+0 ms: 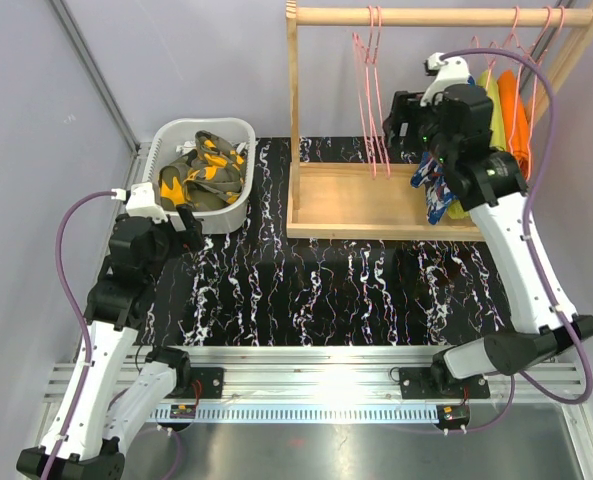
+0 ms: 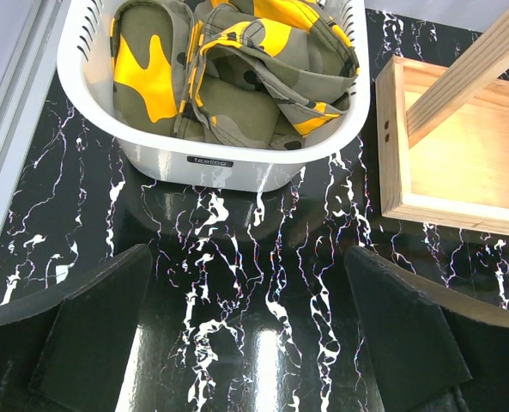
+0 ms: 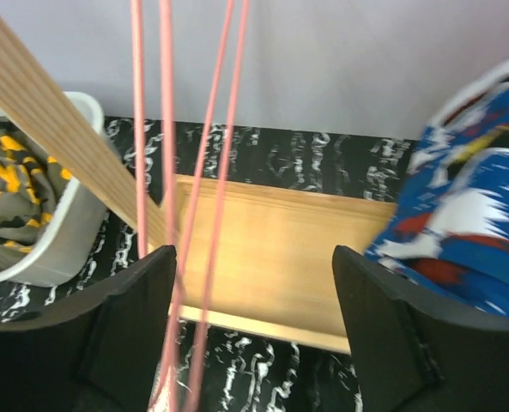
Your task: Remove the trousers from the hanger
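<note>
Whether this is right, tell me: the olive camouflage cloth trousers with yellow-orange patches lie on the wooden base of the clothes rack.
Wrong: the olive camouflage cloth trousers with yellow-orange patches lie in the white plastic basket, as the left wrist view shows.

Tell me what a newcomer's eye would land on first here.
First, the olive camouflage trousers with yellow-orange patches, heaped in the white basket at the table's far left. Next, the wooden rack with bare pink hangers, where the right gripper is open beside the blue trousers. A lime-green garment and an orange garment hang at the rack's right end.
</note>
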`<state>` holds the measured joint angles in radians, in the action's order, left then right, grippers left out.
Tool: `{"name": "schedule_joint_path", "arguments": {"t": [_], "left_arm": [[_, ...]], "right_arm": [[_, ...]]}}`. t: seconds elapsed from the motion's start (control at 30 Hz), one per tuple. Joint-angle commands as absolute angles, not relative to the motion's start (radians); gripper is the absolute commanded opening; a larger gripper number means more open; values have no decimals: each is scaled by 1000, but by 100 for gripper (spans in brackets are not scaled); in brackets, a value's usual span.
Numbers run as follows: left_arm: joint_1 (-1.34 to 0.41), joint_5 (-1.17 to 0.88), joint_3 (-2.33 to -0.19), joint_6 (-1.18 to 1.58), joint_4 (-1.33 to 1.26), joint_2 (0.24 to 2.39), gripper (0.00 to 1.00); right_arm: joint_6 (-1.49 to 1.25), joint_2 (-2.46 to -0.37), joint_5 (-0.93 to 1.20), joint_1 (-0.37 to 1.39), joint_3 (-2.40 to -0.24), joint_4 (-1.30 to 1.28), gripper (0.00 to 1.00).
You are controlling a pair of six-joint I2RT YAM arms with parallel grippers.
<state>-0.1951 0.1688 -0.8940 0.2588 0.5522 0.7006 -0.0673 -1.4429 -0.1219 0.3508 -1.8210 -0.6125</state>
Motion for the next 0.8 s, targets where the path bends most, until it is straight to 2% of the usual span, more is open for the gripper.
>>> {"name": "schedule_joint_path", "arguments": {"t": [0.0, 0.23, 0.77], "left_arm": [[-189, 183, -904, 250, 531, 696, 99], [-189, 175, -902, 252, 532, 701, 99], [-187, 152, -902, 247, 531, 715, 99]], "right_arm": [[-74, -1362, -238, 333, -1911, -796, 82], [-123, -1301, -382, 261, -1945, -894, 84], [-123, -1623, -154, 11, -2252, -1023, 77]]}}
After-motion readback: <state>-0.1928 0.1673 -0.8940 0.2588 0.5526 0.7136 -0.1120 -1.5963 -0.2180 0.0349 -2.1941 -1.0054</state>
